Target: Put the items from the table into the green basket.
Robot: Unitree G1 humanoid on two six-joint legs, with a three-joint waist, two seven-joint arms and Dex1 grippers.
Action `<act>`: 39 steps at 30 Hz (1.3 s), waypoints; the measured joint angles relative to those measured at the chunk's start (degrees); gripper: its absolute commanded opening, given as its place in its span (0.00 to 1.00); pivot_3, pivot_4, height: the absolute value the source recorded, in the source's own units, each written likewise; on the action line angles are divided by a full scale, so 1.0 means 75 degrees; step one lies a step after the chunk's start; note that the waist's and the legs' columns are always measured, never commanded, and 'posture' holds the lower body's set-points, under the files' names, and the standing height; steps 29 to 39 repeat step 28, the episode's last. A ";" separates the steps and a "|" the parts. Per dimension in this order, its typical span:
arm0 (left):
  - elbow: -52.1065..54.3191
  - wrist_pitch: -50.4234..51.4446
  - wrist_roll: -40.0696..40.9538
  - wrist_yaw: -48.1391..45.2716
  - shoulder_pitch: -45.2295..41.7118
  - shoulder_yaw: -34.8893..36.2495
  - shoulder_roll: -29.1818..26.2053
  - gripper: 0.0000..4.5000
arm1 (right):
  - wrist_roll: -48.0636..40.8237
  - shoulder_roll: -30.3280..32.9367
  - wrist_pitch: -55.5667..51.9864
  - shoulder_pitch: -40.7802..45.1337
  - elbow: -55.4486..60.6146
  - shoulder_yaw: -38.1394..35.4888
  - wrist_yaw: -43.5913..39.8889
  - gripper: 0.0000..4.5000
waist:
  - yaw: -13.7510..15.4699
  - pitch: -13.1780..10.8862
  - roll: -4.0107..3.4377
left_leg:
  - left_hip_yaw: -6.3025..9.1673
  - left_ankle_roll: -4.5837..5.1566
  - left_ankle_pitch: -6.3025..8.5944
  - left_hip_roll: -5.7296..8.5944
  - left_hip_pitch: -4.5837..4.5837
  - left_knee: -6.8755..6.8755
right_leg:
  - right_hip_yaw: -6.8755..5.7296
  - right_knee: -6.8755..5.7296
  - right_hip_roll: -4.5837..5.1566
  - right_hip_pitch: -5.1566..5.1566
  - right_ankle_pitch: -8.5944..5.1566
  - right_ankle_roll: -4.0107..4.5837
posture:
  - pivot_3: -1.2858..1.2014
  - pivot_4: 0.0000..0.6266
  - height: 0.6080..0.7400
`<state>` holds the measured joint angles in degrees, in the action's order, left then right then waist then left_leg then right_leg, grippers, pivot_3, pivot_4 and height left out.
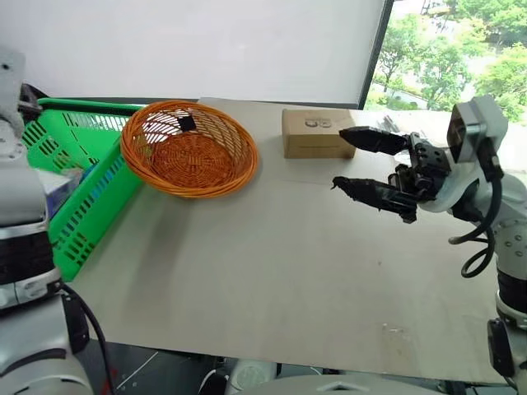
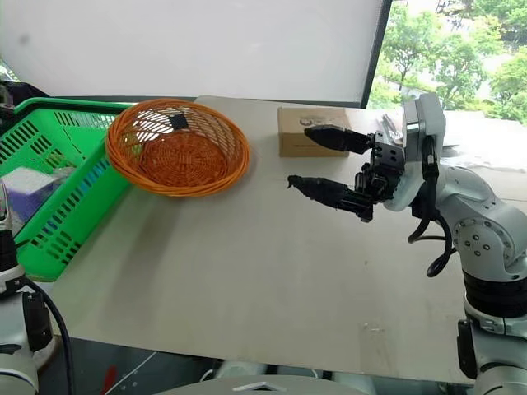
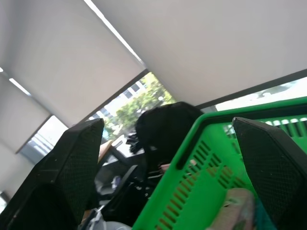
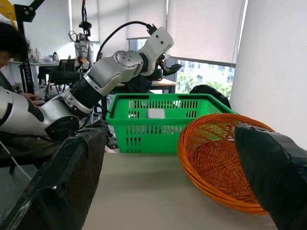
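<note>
Hovering over the bare beige bench (image 1: 272, 280), the right hand (image 1: 350, 160) points across toward the robot's left with its two black fingers (image 1: 372, 140) well apart and nothing between them. Just behind it, at the far edge of the bench, stands a brown box (image 1: 316, 133). Farther left on the bench sits a round orange wicker bowl (image 1: 188, 148), tilted slightly, with a small black object (image 1: 186, 123) inside near its far rim. The bowl touches or overlaps the rim of the green basket (image 1: 90, 197), which stands off the bench's left edge. Inside the basket a purple pack (image 2: 26, 188) lies on the bottom, and a pale wrapped item (image 3: 237, 211) shows in the left wrist view; what it is cannot be told. The left hand (image 4: 169, 68) hangs above the basket's far side, seen from the right wrist camera, and its fingers (image 3: 72, 167) stand wide apart and empty. Beyond the basket a person (image 3: 165, 127) with dark hair sits near desks and windows.
</note>
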<state>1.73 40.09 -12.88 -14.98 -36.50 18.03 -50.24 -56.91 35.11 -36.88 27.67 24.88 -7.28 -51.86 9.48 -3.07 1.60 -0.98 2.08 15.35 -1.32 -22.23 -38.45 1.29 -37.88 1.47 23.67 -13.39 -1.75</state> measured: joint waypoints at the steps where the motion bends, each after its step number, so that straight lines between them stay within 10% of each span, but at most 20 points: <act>1: 0.0350 0.0003 0.0341 -0.0249 0.0163 0.0006 0.0292 0.98 | 0.0132 0.0025 0.0080 -0.0122 -0.0028 0.0011 -0.0076 1.00 | 0.0009 0.0014 -0.0001 | -0.0006 0.0000 0.0000 0.0005 0.0000 -0.0001 | 0.0000 -0.0002 0.0016 0.0000 0.0000 -0.0001 | 0.61 0.00 1.00; 4: 0.1814 0.0442 0.1839 -0.1002 0.1434 0.0290 0.1895 0.98 | 0.1254 0.0078 0.0892 -0.0856 -0.0520 0.0242 -0.0385 1.00 | -0.0035 0.0073 0.0022 | -0.0024 0.0003 0.0002 0.0011 -0.0015 -0.0005 | 0.0013 0.0015 0.0051 0.0007 0.0002 -0.0004 | 0.61 0.00 1.00; 12: 0.3545 -0.0491 0.3143 -0.2279 0.5904 -0.0897 0.3211 0.98 | 0.3787 -0.0393 0.3709 -0.2522 -0.3208 0.0220 -0.0208 1.00 | -0.0195 0.0077 0.0023 | -0.0010 0.0010 0.0008 0.0004 0.0011 0.0015 | 0.0034 0.0009 0.0067 -0.0001 -0.0019 0.0034 | 0.61 0.02 1.00; 22: 0.3090 -0.1974 0.3479 -0.2497 0.6750 -0.1244 0.3822 0.98 | 0.4886 -0.0398 0.6209 -0.3600 -0.5590 -0.0378 -0.0215 1.00 | -0.0207 0.0106 -0.0078 | -0.0041 0.0016 0.0003 0.0005 0.0062 -0.0006 | 0.0039 0.0003 -0.0006 -0.0040 -0.0041 0.0010 | 0.60 0.04 1.00; 39: 0.2736 -0.2401 0.3475 -0.2568 0.6449 -0.1453 0.3732 0.98 | 0.4780 -0.0395 0.6449 -0.3949 -0.5649 -0.0814 -0.0293 1.00 | -0.0363 0.0110 -0.0102 | -0.0041 0.0016 0.0004 0.0004 0.0061 0.0000 | 0.0060 0.0009 -0.0042 -0.0040 -0.0028 0.0036 | 0.59 0.05 1.00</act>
